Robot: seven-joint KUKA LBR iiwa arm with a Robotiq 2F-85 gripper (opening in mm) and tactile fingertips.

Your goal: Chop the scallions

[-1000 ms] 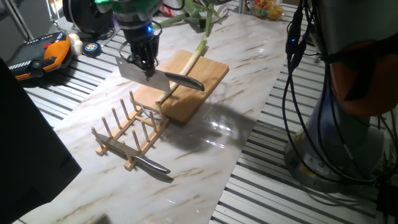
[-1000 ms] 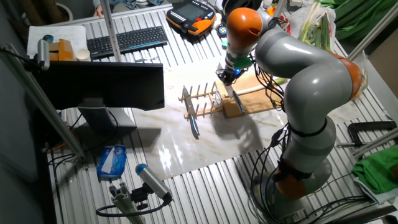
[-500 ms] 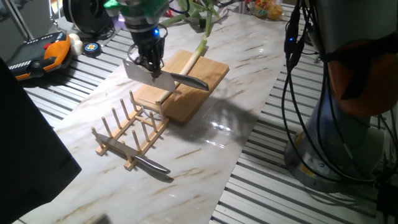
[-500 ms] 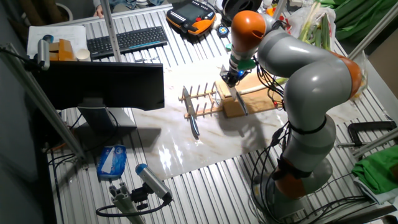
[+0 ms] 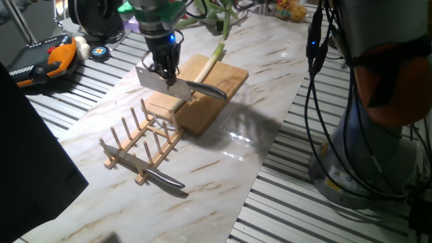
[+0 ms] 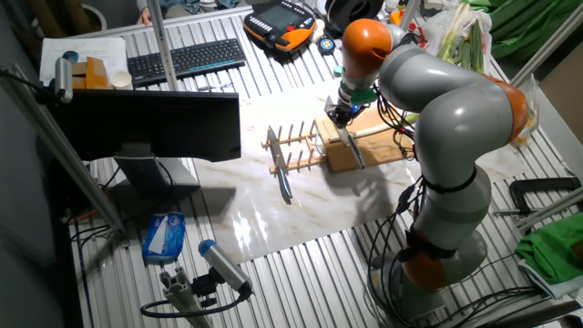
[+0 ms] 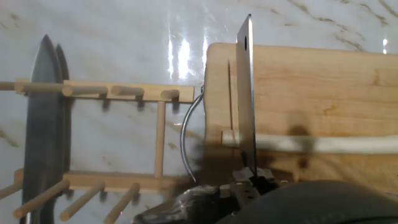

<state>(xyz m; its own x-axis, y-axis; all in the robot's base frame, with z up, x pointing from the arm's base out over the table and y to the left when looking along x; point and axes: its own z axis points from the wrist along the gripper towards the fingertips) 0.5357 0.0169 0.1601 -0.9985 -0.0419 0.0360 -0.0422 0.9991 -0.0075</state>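
Observation:
The scallion is one long stalk lying diagonally on the wooden cutting board, with its green tops off the far edge. In the hand view its white stalk runs across the board. My gripper is shut on a cleaver, and the dark handle sticks out to the right. The blade shows edge-on and crosses the stalk near its white end. I cannot tell whether it touches. In the other fixed view the gripper hovers over the board's left end.
A wooden peg rack stands just in front of the board, with a second knife resting in it. A bent metal wire sits between rack and board. A keyboard, a pendant and the arm's base surround the marble top.
My gripper has carried the cleaver a little to the right along the board, further over the scallion's white end. The scallion, rack and second knife have not moved.

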